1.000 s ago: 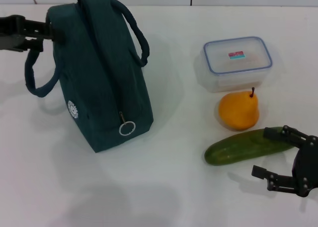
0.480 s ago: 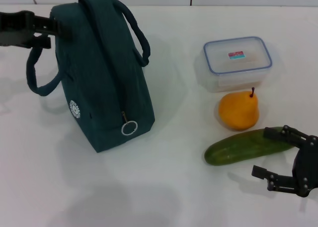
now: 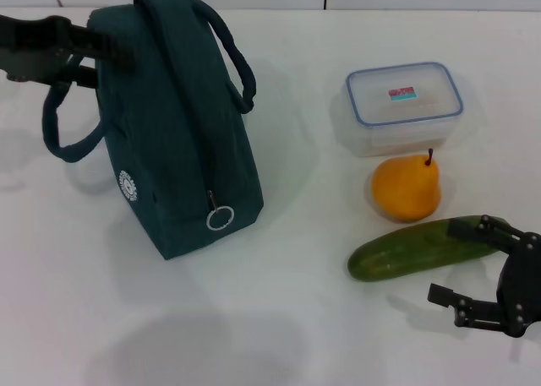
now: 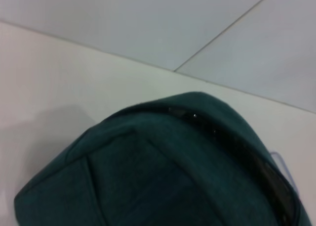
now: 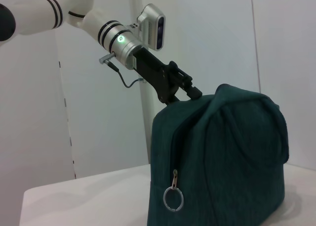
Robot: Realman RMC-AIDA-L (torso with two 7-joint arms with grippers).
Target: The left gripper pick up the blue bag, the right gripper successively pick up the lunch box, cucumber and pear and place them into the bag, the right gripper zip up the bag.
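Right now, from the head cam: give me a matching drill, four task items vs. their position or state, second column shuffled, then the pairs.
Items:
1. blue bag
2. lunch box
3. pear
4. cucumber

Places or states:
A. lies nearest the right gripper, one end at its upper finger
B. stands upright, zipped shut, left gripper at its top corner
C. lid on, farthest from the robot
D. sits between the other two food items

Pairs: 1-B, 2-C, 3-D, 4-A
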